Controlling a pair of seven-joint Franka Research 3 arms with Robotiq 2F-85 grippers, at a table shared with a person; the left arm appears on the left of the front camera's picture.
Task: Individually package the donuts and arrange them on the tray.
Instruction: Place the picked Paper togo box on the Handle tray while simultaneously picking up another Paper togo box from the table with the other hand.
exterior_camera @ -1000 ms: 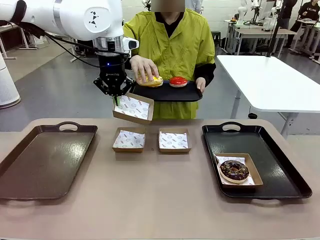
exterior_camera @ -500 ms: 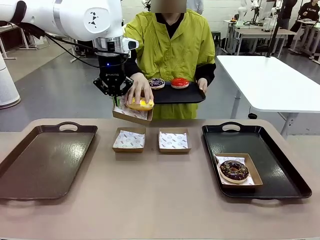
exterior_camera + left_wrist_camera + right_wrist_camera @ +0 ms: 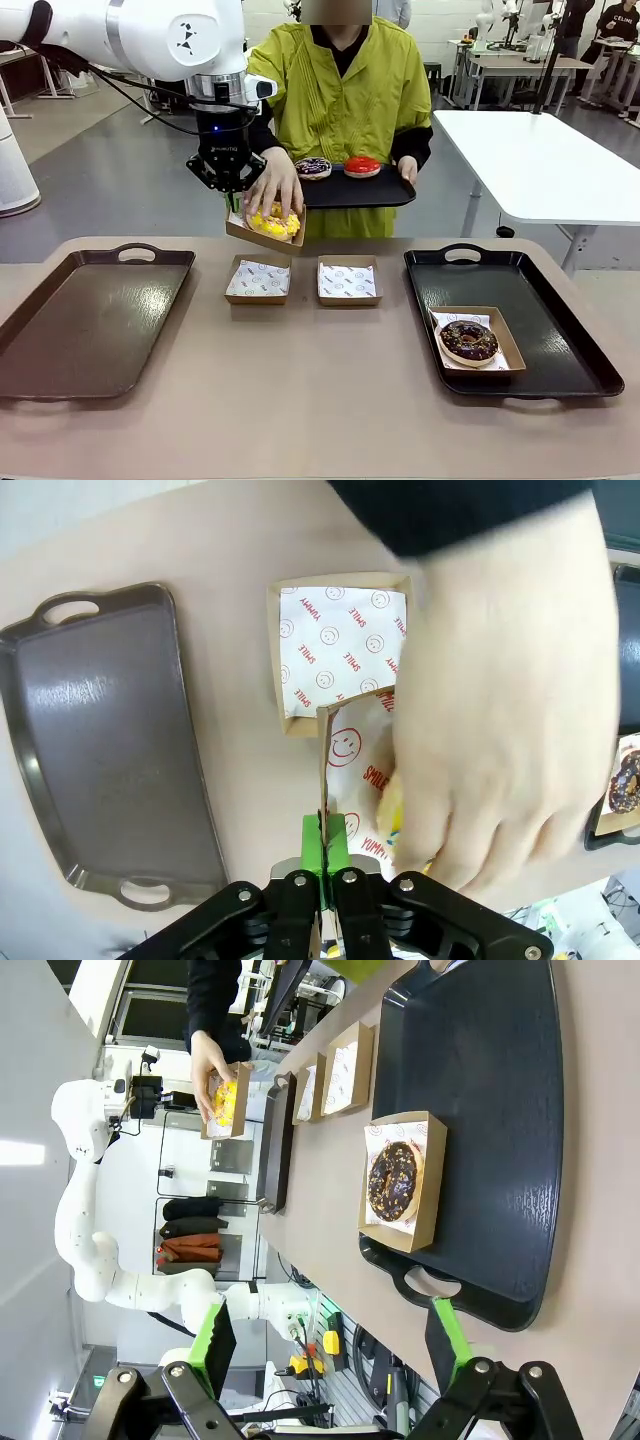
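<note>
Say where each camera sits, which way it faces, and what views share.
Front view: fixed on the robot's side, facing the person across the table; left claw shut on a box wall, the person's hand on the yellow donut inside.
Left wrist view: on the left wrist, looking down its fingers at that box and hand.
Right wrist view: on the right wrist, rolled sideways, past the open right claw at the chocolate donut on the black tray.
Shared: all three show the yellow donut.

Yellow-iced donut lies in the raised box. Purple speckled donut and red-glazed donut sit side by side at the carried tray's far edge. Chocolate sprinkled donut, boxed, is near the right tray's near edge.
</note>
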